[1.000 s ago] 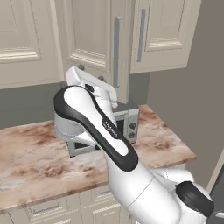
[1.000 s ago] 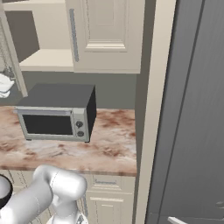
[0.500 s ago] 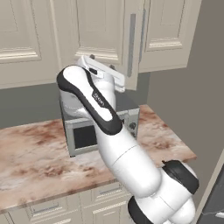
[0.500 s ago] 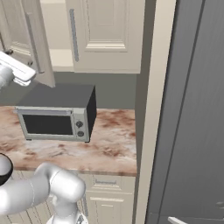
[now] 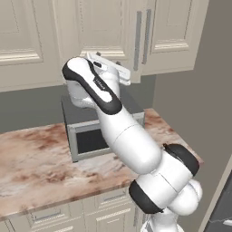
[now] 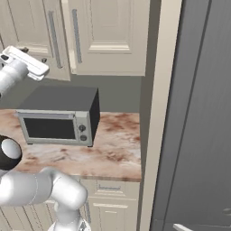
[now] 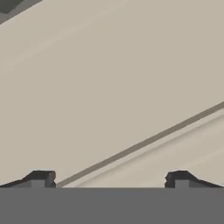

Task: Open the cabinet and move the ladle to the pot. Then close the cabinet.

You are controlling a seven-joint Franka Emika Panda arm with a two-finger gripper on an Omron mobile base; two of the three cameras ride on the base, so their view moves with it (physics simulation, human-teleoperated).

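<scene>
The gripper (image 7: 109,179), its two dark tips set wide apart and holding nothing, faces the cream door of the cabinet (image 5: 97,34) at very close range, beside the long grey bar handle (image 5: 137,41); the door appears shut or nearly so, and the ladle cannot be made out. The hazard here is the hand scraping the panel or snagging the bar, the cause being the slight clearance to the door

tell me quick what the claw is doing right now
claw: open, holding nothing, fingertips spread wide close against the cream cabinet door.
</scene>
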